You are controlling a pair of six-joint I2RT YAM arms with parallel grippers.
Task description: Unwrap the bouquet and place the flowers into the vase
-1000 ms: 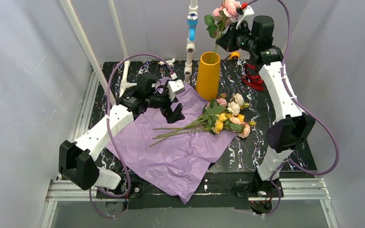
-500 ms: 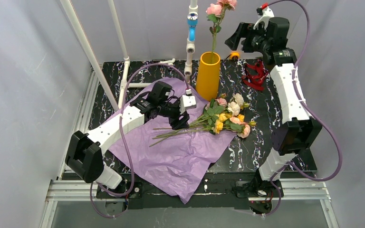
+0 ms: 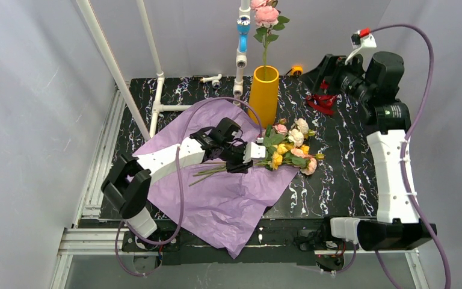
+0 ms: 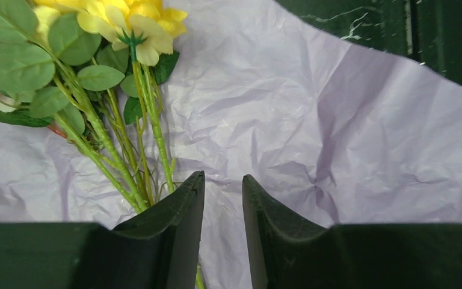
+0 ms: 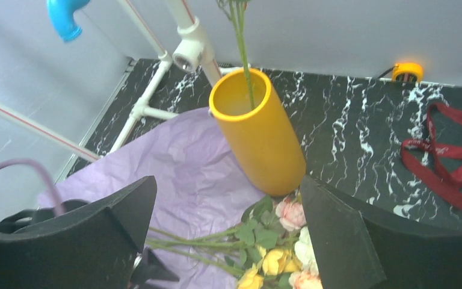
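- the vase (image 3: 263,99) is stood upright near the back of the black marbled table (image 3: 337,171), just beside a white pipe (image 3: 239,60).
- two pink roses are stood in the vase, with their thin stem going down into the mouth and their blooms high above the rim.
- the purple paper (image 3: 222,195) is spread open and flat on the table, and its near corner is hung over the front edge.
- the rest of the flowers (image 3: 292,147) are laid in a bunch on the paper, close to the foot of the vase, with the blooms to the right and partly on the bare table.
- their green stems (image 4: 150,138) are pointed to the left across the paper.
- the red ribbon (image 3: 322,99) is left loose on the table, to the right of the vase and apart from the flowers.
- the left gripper (image 4: 223,180) is held low over the paper at the stems. its two fingers are set close together with a thin gap, and paper and a bit of green stem are seen in the gap. the stems are seen running under one finger.
- the right gripper (image 5: 225,183) is held high at the back right, up above the vase. its fingers are spread wide and nothing is held by them.
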